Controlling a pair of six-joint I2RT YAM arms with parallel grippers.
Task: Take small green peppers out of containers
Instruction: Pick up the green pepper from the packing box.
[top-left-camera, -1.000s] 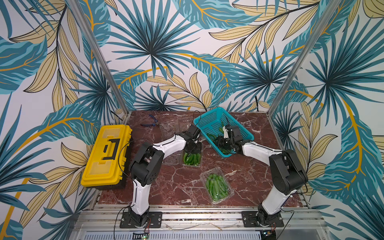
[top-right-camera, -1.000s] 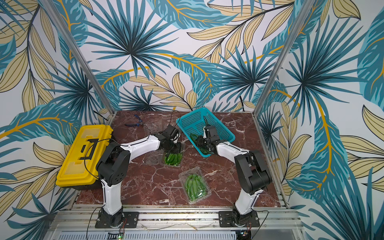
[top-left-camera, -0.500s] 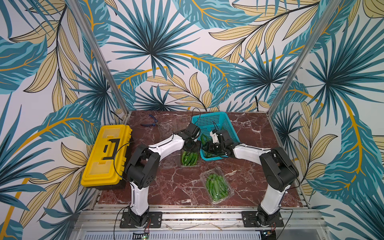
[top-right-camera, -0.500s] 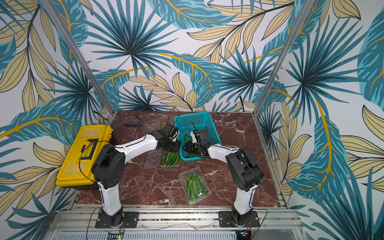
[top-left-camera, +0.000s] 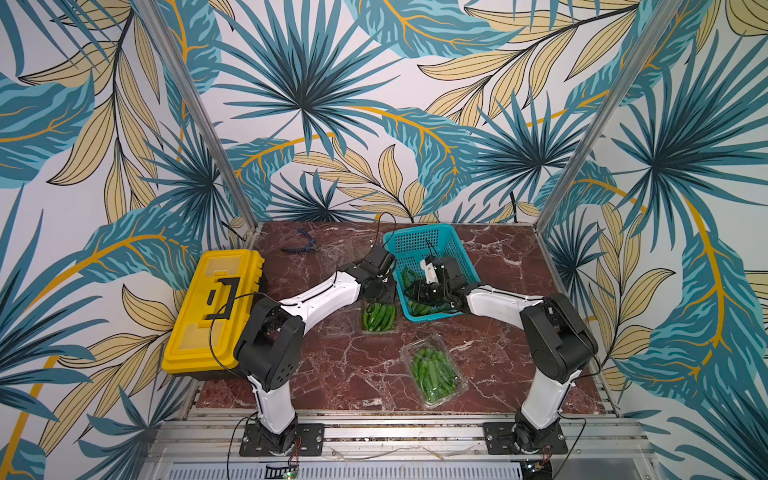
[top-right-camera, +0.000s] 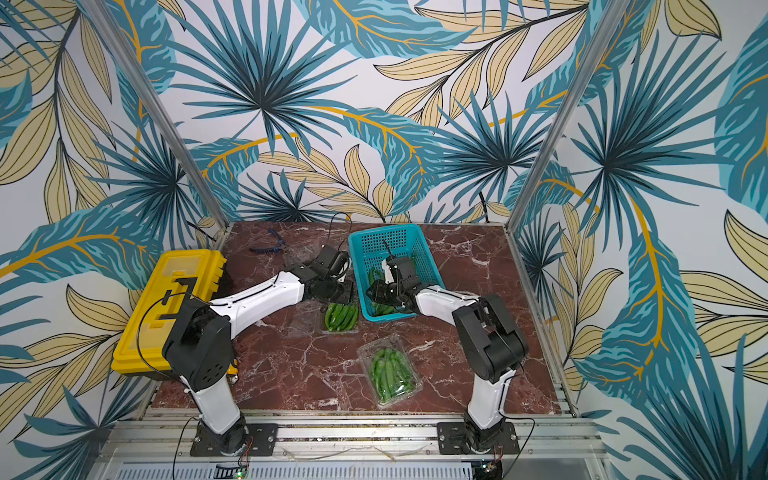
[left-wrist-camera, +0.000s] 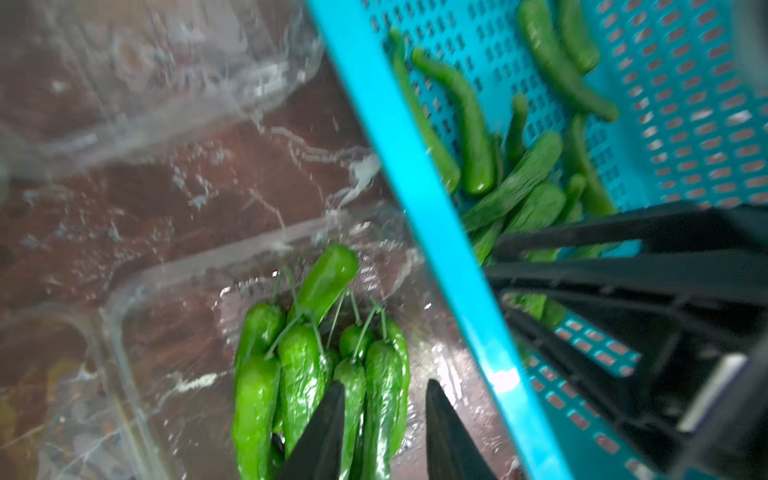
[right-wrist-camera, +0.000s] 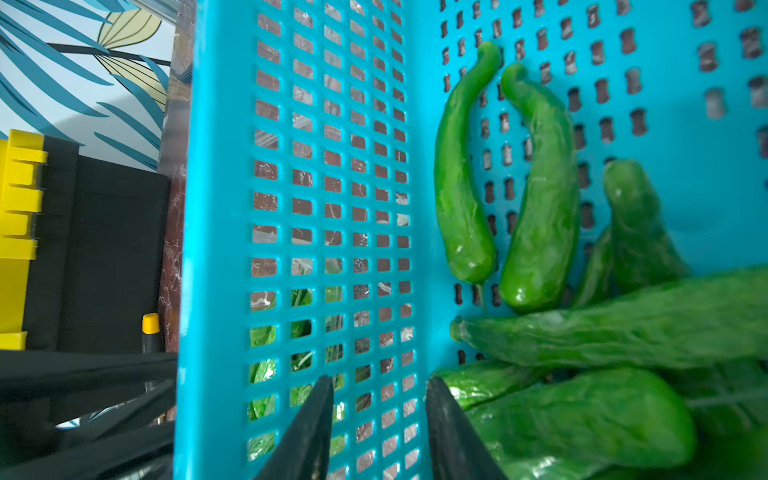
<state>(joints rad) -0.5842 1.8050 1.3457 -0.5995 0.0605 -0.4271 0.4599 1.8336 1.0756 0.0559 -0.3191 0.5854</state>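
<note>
Nearby, teal basket (top-left-camera: 432, 249) wall separates both arms' jaws.

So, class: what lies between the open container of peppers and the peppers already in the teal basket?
Only the teal basket's side wall, shown in the left wrist view; open container one side, basket peppers the other.

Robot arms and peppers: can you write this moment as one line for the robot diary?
left gripper: open above peppers in open container | right gripper: inside basket | closed container: full
</note>
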